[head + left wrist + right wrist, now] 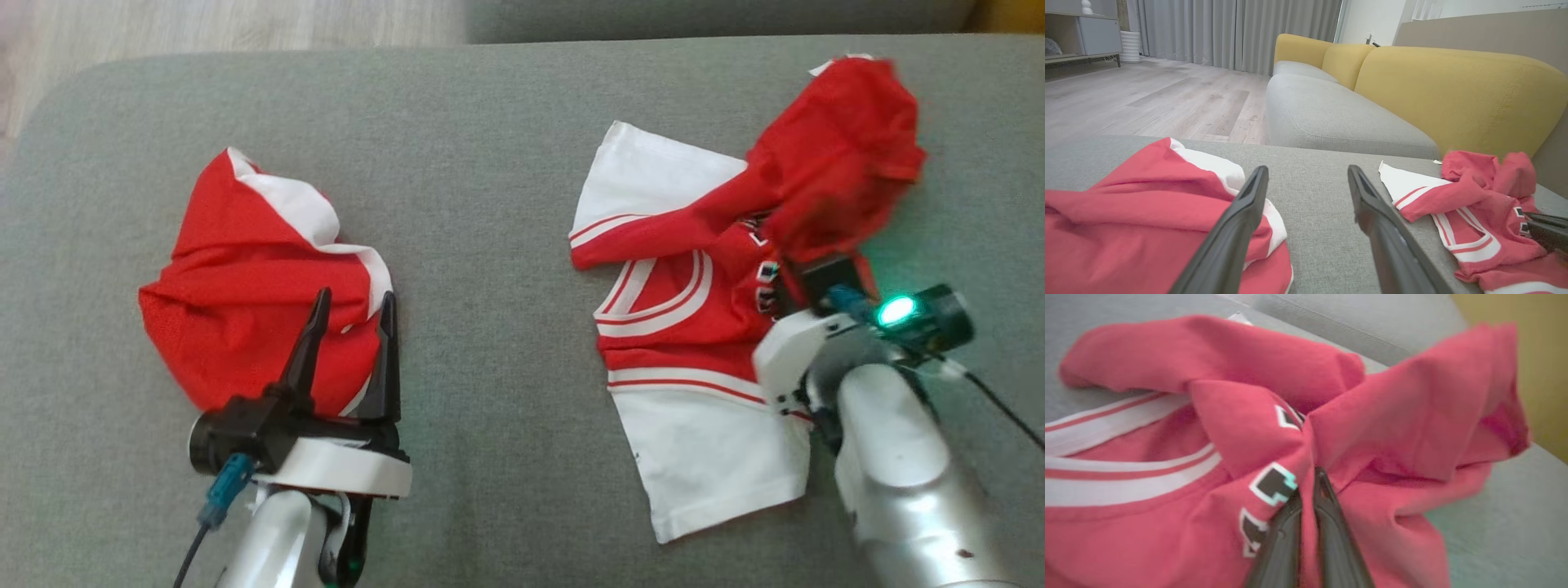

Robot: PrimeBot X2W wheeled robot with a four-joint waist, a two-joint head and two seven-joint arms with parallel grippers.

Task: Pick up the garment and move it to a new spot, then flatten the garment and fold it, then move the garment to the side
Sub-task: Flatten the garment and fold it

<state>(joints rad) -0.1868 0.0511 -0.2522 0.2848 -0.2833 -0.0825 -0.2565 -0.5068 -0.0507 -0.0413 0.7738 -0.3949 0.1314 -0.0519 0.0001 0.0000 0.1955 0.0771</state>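
Note:
A red jersey with white sleeves and striped trim, the garment (678, 318), lies on the right of the grey cushion (490, 163). My right gripper (1310, 473) is shut on a bunch of its red fabric next to the black lettering, and the pinched part (841, 155) stands raised and blurred. The same garment (1474, 204) appears at the right of the left wrist view. My left gripper (355, 298) is open, its fingers over the right edge of a second crumpled red and white cloth (245, 286), with nothing between them (1307, 171).
Beyond the cushion's far edge is a gap, then a grey sofa seat (1331, 114) with yellow backrests (1453, 90). Wooden floor (1147, 102) lies to the left. Bare cushion separates the two cloths.

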